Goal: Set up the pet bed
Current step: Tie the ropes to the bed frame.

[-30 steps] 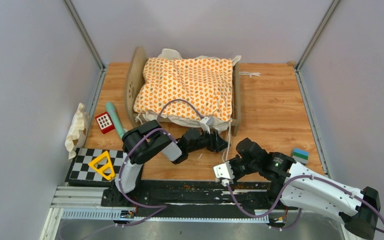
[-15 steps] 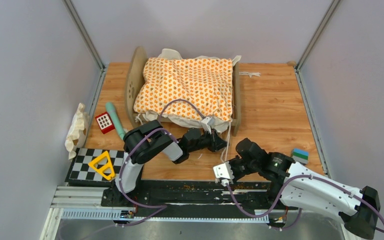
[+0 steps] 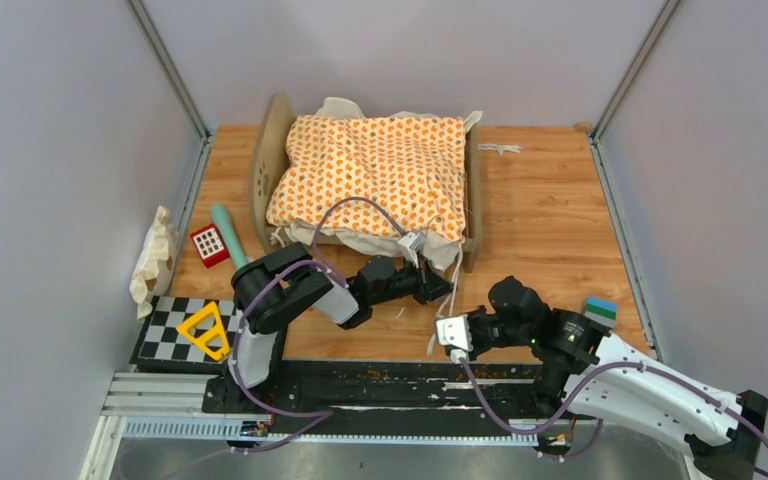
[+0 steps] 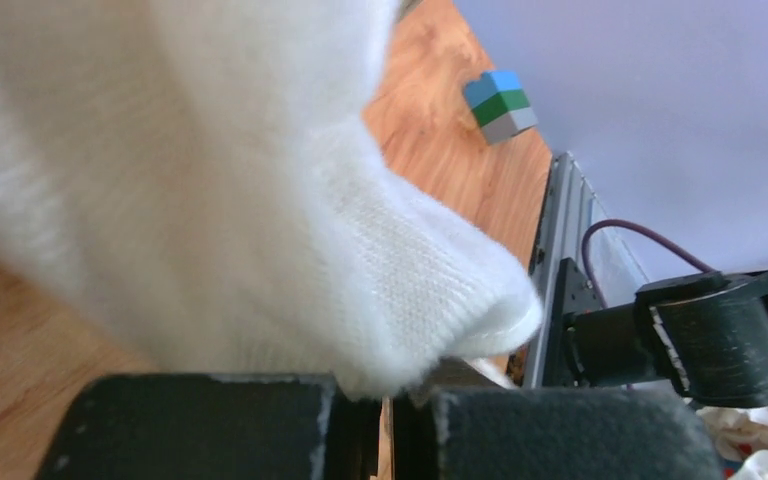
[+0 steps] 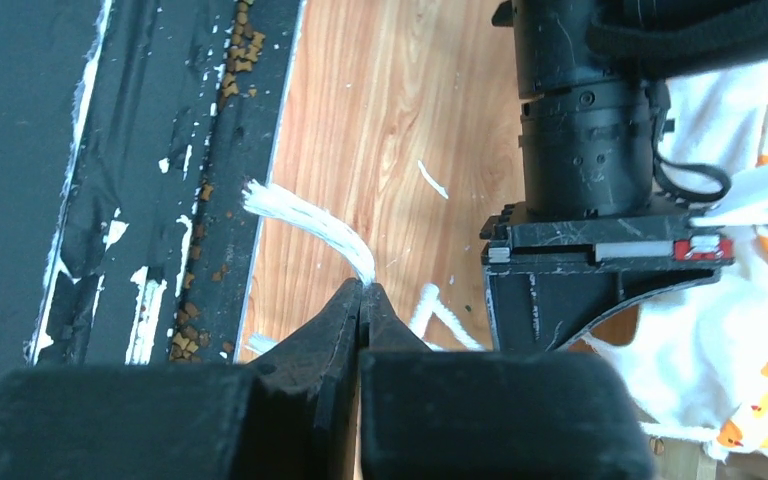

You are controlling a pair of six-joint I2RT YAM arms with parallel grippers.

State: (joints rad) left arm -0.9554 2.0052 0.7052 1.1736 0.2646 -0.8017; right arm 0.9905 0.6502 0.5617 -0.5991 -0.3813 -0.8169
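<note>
The light-wood pet bed point(image 3: 263, 170) stands far-centre on the wooden desk point(image 3: 550, 220), the orange-patterned cushion point(image 3: 375, 170) on it — its white tie point(image 5: 305, 222) trailing forward. Left of the bed lie a teal cylinder point(image 3: 230, 238) and red block point(image 3: 208, 245); nearer, a yellow triangle point(image 3: 212, 347) on a checkered board point(image 3: 158, 345).

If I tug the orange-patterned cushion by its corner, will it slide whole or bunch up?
Probably floppy: the cushion drapes over the pet bed, and its white knit edge sags around the left jaws. A corner tug would likely bunch it rather than slide it whole. The tie cord pinched in the right jaws curves limply, frayed, so it may slip.
</note>
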